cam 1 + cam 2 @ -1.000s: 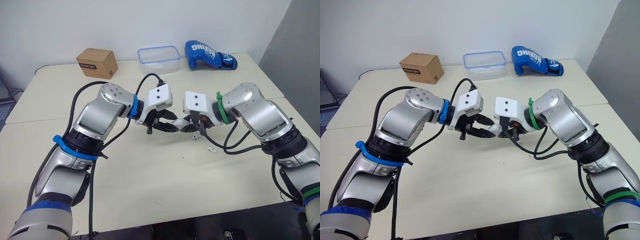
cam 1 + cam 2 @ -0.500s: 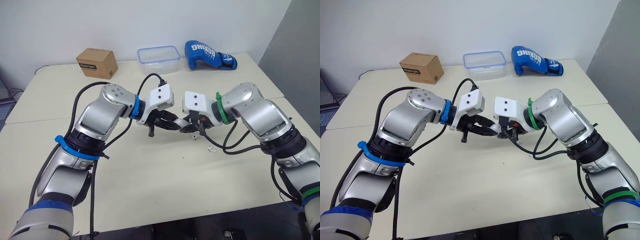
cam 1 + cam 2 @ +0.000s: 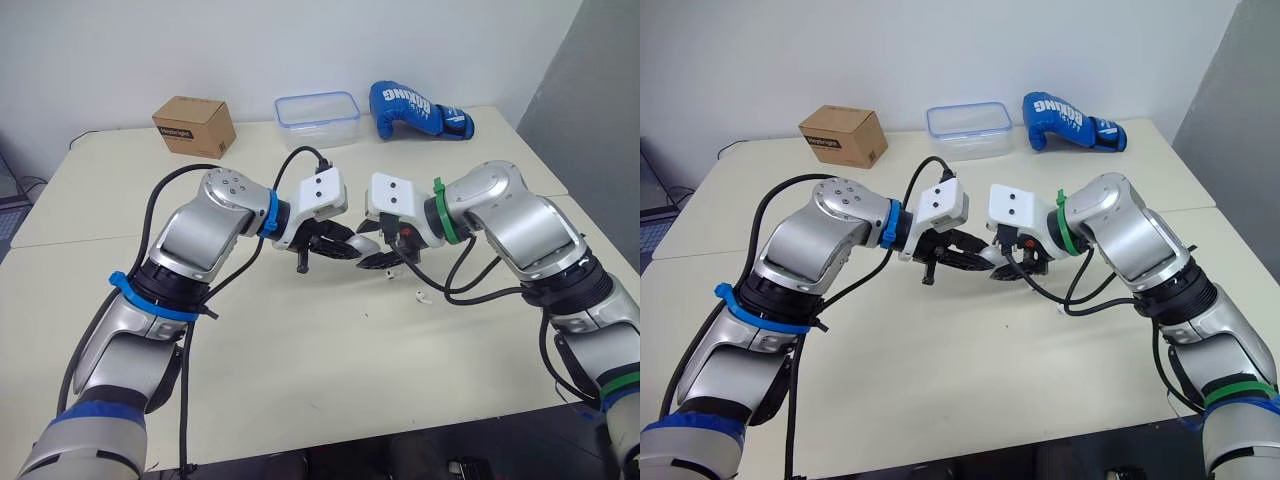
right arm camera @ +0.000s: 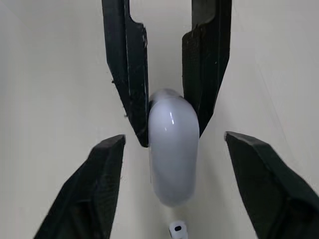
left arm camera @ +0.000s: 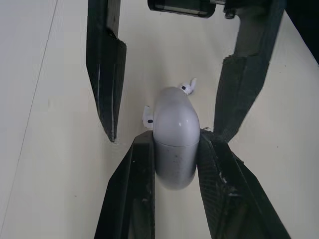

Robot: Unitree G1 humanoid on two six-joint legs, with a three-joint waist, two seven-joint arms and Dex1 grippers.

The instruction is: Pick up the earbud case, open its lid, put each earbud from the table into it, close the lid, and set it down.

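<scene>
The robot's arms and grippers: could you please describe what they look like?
Both arms are jointed silver shells with black cables looping alongside. The left arm wears blue bands, the right arm green ones. Each wrist carries a white block with two dark dots; the left gripper and right gripper have two black fingers each.

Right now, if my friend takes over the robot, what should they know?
Left tool: shut on the earbud case, held above the table.
Right tool: open, with a finger on either side of the case's free end, not touching it.
Earbuds: both on the table close by.
Done: case picked up.
To do: open the case (it looks shut), load both earbuds, close it, set it down.
</scene>
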